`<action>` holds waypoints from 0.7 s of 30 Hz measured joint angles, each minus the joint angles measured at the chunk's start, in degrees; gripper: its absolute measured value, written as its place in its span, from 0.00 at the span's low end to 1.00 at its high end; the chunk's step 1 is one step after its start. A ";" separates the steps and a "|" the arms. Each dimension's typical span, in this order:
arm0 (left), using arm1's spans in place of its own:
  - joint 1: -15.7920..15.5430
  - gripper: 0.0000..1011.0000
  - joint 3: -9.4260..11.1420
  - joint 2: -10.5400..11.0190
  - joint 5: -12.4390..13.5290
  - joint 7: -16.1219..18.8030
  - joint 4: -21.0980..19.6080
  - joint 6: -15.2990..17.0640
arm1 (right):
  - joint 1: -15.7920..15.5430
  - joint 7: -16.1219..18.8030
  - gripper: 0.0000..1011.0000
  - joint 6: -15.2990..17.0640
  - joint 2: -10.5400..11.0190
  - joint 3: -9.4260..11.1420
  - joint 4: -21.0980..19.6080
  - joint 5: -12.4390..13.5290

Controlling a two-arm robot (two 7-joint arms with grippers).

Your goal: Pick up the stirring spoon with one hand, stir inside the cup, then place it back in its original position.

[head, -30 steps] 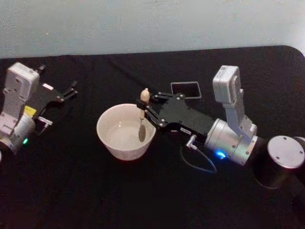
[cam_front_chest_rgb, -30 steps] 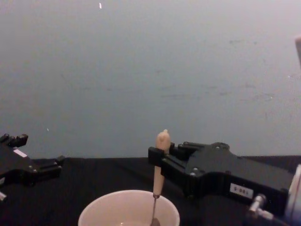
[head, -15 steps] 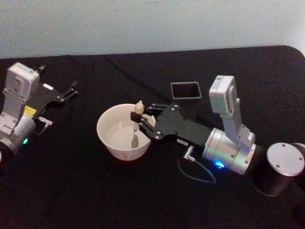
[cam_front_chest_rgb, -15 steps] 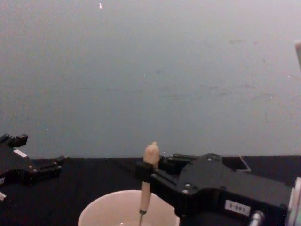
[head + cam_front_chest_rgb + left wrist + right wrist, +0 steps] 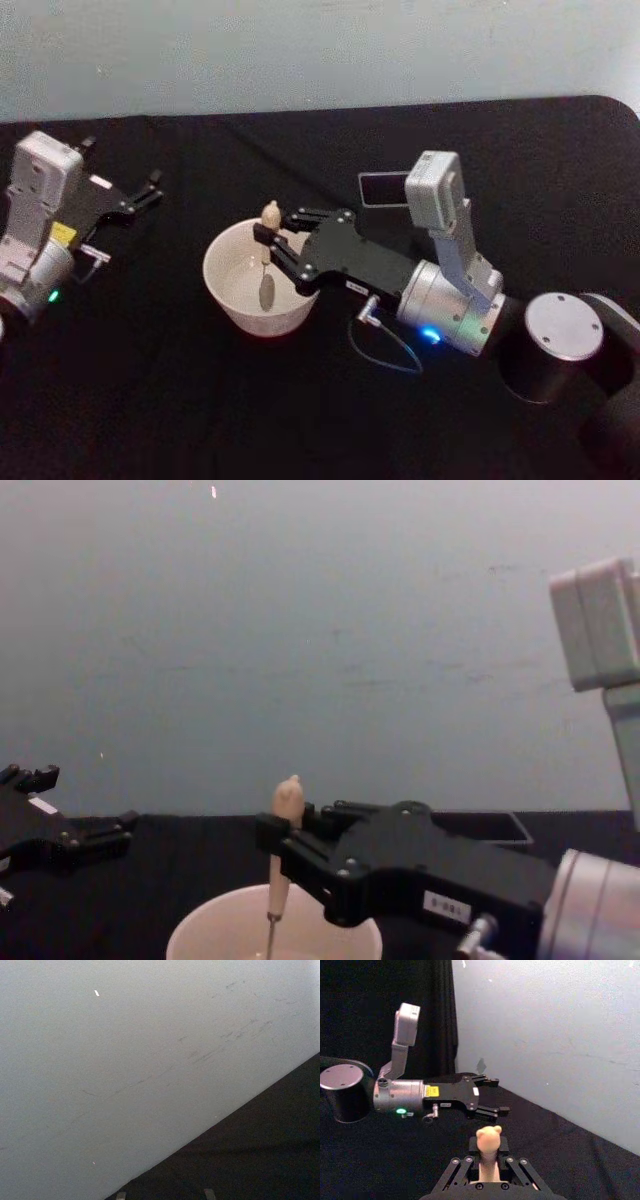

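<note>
The pale cream cup [image 5: 218,270] stands on the black table, and its rim [image 5: 195,935] shows low in the chest view. The stirring spoon [image 5: 266,262] stands upright inside it, beige handle tip [image 5: 288,798] up and its small bowl down in the cup. My right gripper [image 5: 268,238] reaches in from the right above the cup and is shut on the spoon's handle [image 5: 488,1144]. The dark grey square holder [image 5: 383,188] sits behind the right arm. My left gripper [image 5: 150,189] rests open at the far left, apart from the cup.
The right arm's silver wrist [image 5: 445,305] and a thin cable [image 5: 385,345] lie right of the cup. A dark cylindrical arm joint [image 5: 560,345] stands at the right front. The pale wall [image 5: 320,630] rises behind the table's far edge.
My right gripper has carried the spoon leftward inside the cup, from near its right rim toward the middle. The left arm has not moved.
</note>
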 joint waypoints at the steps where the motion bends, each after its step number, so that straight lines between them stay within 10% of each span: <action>1: 0.00 0.99 0.00 0.00 0.00 0.00 0.00 0.00 | 0.14 -0.13 0.20 -0.04 -0.22 -0.02 0.25 -0.15; 21: 0.00 0.99 0.00 0.00 0.00 0.00 0.00 0.00 | 1.94 -2.73 0.20 -0.26 -2.56 1.93 4.18 -2.37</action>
